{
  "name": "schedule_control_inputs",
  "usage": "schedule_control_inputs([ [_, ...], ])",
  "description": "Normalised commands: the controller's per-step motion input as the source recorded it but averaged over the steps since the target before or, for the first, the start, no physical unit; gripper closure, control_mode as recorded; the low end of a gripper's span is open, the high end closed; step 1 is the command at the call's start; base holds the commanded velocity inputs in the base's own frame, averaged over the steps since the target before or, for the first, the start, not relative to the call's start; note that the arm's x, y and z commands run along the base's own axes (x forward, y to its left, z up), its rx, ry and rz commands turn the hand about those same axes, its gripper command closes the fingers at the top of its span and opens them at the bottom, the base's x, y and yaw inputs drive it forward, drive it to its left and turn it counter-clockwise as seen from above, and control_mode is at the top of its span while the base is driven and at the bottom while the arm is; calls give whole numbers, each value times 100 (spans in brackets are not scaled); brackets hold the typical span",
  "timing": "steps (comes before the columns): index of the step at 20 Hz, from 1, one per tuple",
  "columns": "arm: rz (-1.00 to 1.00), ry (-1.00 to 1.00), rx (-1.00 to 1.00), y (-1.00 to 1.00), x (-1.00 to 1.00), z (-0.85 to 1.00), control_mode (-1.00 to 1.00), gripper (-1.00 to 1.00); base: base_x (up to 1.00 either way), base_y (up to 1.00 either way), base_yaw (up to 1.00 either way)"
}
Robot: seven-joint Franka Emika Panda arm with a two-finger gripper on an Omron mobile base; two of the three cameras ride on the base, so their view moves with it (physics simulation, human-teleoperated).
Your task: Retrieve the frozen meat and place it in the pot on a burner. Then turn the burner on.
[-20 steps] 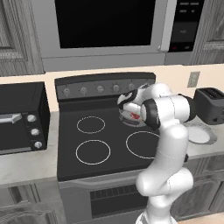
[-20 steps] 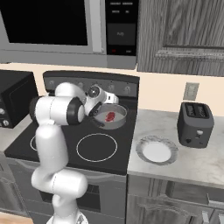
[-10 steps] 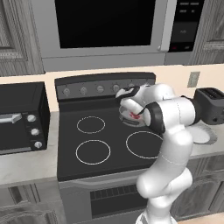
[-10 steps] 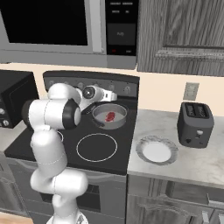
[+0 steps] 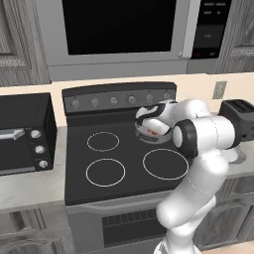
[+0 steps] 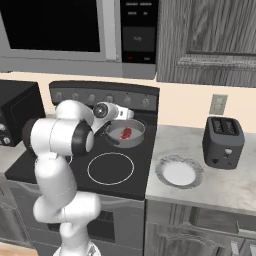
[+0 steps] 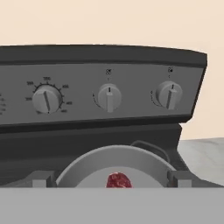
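The white arm rises from the lower right and bends over the stove (image 5: pixel 74 173), its tool (image 5: pixel 149 120) above the pot (image 5: pixel 140 131) on the back right burner. A toaster oven (image 5: pixel 25 131) sits on the bench (image 5: pixel 30 186) to the left, a dark toaster (image 5: pixel 240 116) to the right, a microwave (image 5: pixel 119 34) overhead.

Even, flat rendered light, soft faint shadows, no glare, coarse pixelated edges, everything equally sharp.

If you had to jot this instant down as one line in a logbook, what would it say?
small red frozen meat: lying in shallow grey metal pot on back right burner | gripper: open, empty, above pot, facing stove knobs | burner: not yet turned on
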Motion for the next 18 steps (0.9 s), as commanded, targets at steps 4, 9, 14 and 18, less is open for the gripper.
schedule_control_inputs([
  [4,7,0,3,-9,-48,34,-100,-100,0,0,0],
  [9,8,0,3,-5,-40,57,-100,-100,0,0,0],
  [14,3,4,0,0,-21,18,-100,-100,0,0,0],
  [18,0,19,0,0,0,0,-100,-100,0,0,0],
])
